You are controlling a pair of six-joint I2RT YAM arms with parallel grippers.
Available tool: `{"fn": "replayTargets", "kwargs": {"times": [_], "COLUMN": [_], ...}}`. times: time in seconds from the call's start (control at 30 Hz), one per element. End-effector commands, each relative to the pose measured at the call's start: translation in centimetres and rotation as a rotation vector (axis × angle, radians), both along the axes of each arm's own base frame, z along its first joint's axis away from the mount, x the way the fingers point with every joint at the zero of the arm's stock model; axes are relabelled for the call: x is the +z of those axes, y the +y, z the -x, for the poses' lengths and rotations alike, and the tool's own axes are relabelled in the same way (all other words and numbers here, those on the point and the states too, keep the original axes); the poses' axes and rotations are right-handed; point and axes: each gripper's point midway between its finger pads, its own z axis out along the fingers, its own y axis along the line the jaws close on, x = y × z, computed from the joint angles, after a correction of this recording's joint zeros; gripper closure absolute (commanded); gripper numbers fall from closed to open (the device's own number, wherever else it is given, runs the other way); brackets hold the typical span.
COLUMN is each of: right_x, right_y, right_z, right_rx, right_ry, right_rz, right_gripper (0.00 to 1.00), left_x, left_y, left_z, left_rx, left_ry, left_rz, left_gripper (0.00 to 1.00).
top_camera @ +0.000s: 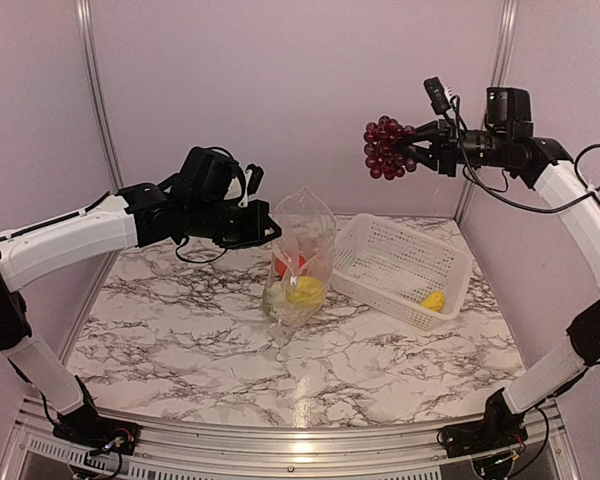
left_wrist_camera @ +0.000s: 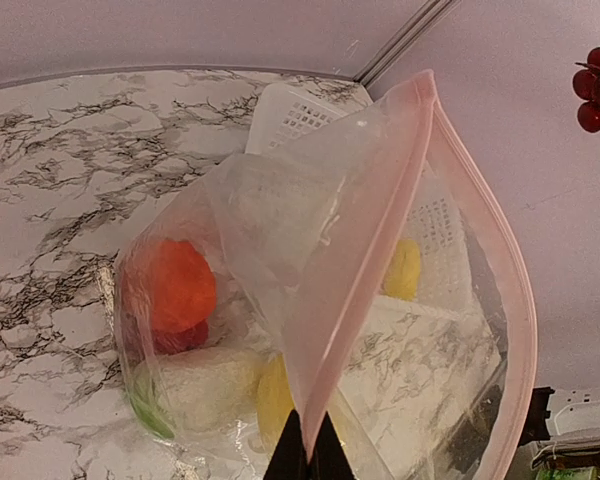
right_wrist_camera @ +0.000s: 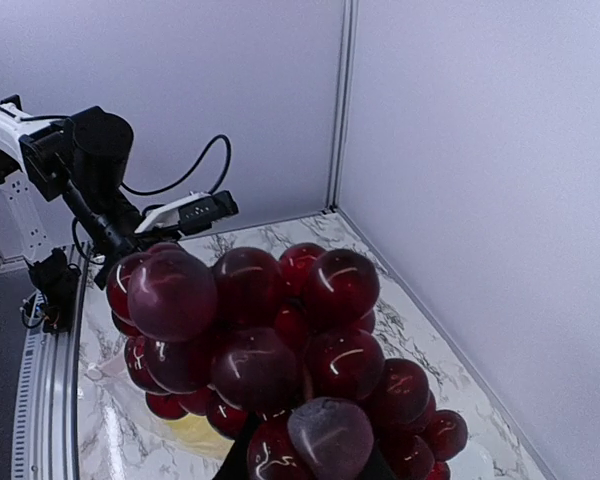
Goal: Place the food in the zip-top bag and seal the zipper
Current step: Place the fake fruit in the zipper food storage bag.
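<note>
Our left gripper (top_camera: 268, 228) pinches the bag (top_camera: 305, 222) by its rim, so we should hold that mouth taut and open. The bag stands mid-table beside the basket (top_camera: 380, 243). It is clear and crinkly, pink-edged, with orange, white and yellow pieces (top_camera: 302, 288) inside. Our right gripper (top_camera: 417, 152) clasps the grapes (top_camera: 384, 147) high up; we should lower them squarely over the mouth.

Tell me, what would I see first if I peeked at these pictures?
A dark purple grape bunch hangs high in the air, pinched in the right tool. Lower down and to its left, the left tool holds the clear zip-top bag up by its mouth, with orange, yellow and white food inside.
</note>
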Motion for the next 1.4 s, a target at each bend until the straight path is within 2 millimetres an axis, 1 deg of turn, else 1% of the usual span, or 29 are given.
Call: {"fn": "replayTargets", "kwargs": {"times": [0.0, 0.13, 0.27, 0.4, 0.53, 0.63, 0.73, 0.77, 0.8, 0.87, 0.9, 0.97, 1.0, 1.03, 1.17, 1.37], "right_x": [2.3, 2.2, 2.2, 1.2, -0.5, -1.9, -3.4, -4.0, -4.5, -5.6, -6.0, -6.4, -6.5, -6.5, -5.7, -3.5], "right_y": [3.9, 6.8, 8.8, 10.6, 12.0, 12.7, 13.0, 13.1, 13.2, 13.4, 13.5, 13.6, 13.6, 13.6, 13.5, 12.9], "right_z": [4.5, 6.5, 7.3, 7.4, 7.5, 6.9, 5.9, 5.5, 5.2, 4.5, 4.2, 3.7, 3.6, 3.4, 3.4, 4.2], "right_rx": [0.299, 0.425, 0.503, 0.555, 0.588, 0.571, 0.531, 0.517, 0.504, 0.472, 0.458, 0.437, 0.427, 0.418, 0.41, 0.413], "right_ry": [0.079, 0.121, 0.189, 0.273, 0.339, 0.377, 0.409, 0.415, 0.419, 0.432, 0.432, 0.432, 0.429, 0.423, 0.399, 0.335], "right_rz": [-0.177, -0.209, -0.244, -0.249, -0.235, -0.227, -0.214, -0.205, -0.196, -0.173, -0.163, -0.152, -0.148, -0.147, -0.144, -0.149], "right_gripper": [0.95, 0.94, 0.94, 0.94, 0.93, 0.93, 0.93, 0.91, 0.86, 0.75, 0.67, 0.55, 0.51, 0.48, 0.45, 0.45], "left_x": [1.3, 1.5, 1.5, 1.8, 1.8, 1.8, 1.8, 1.8, 1.8, 1.8, 1.8, 1.7, 1.7, 1.7, 1.5, 1.4], "left_y": [-0.2, -0.2, -0.2, -0.1, 0.1, 0.1, 0.2, 0.2, 0.2, 0.2, 0.2, 0.3, 0.3, 0.3, 0.3, 0.5], "left_z": [-0.5, -0.4, -0.4, -0.4, -0.4, -0.3, -0.3, -0.3, -0.3, -0.3, -0.3, -0.3, -0.3, -0.3, -0.2, -0.3], "left_rx": [0.002, 0.004, 0.005, 0.004, 0.012, 0.01, 0.011, 0.012, 0.012, 0.012, 0.011, 0.012, 0.013, 0.013, 0.013, 0.014], "left_ry": [-0.019, -0.019, -0.019, -0.022, -0.028, -0.028, -0.029, -0.029, -0.029, -0.03, -0.029, -0.029, -0.028, -0.028, -0.029, -0.029], "left_rz": [0.023, 0.029, 0.03, 0.03, 0.024, 0.023, 0.024, 0.025, 0.026, 0.026, 0.026, 0.026, 0.025, 0.025, 0.023, 0.021], "left_gripper": [1.0, 1.0, 1.0, 1.0, 1.0, 1.0, 1.0, 1.0, 1.0, 1.0, 1.0, 1.0, 1.0, 1.0, 1.0, 1.0]}}
